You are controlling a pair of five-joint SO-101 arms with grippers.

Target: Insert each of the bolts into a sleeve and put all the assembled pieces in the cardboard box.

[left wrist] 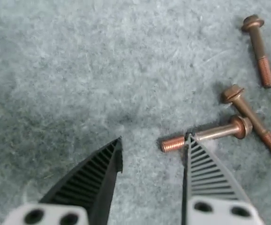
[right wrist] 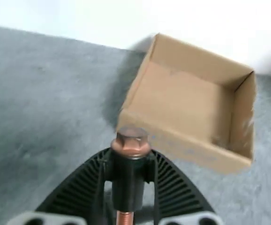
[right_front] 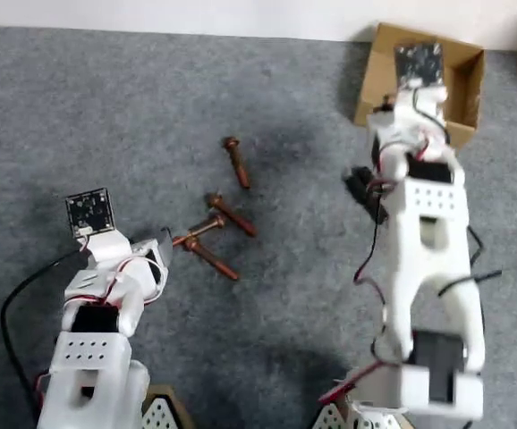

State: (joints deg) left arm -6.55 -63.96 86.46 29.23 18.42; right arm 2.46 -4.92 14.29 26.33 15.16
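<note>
Clamping a black sleeve [right wrist: 126, 185] with a copper bolt [right wrist: 131, 140] seated in it, the hexagonal head standing proud of the sleeve's end, the right gripper [right wrist: 128, 161] sits just short of the cardboard box [right wrist: 182, 146]. The box's near wall faces the gripper, and its open top and brown floor show beyond that wall. In the high view the box [right_front: 467, 85] stands at the far right of the grey carpet [right_front: 106, 107], close to the carpet's far edge, and the right arm stretches up to it, its wrist overlapping the box's outline. The left gripper [left wrist: 154, 139] is low over the carpet with its jaws part open. One finger [left wrist: 206, 168] touches the shank of a lying bolt [left wrist: 210, 133] with its tip, while the other finger [left wrist: 98, 173] stands apart on bare carpet. That bolt's head rests against the shank of a second bolt [left wrist: 252, 119]. A third bolt [right_front: 212, 257] lies just beside the left gripper [right_front: 165, 243], and a fourth bolt [right_front: 234, 163] lies apart, farther up the carpet. A broad stretch of carpet separates this cluster from the box.
</note>
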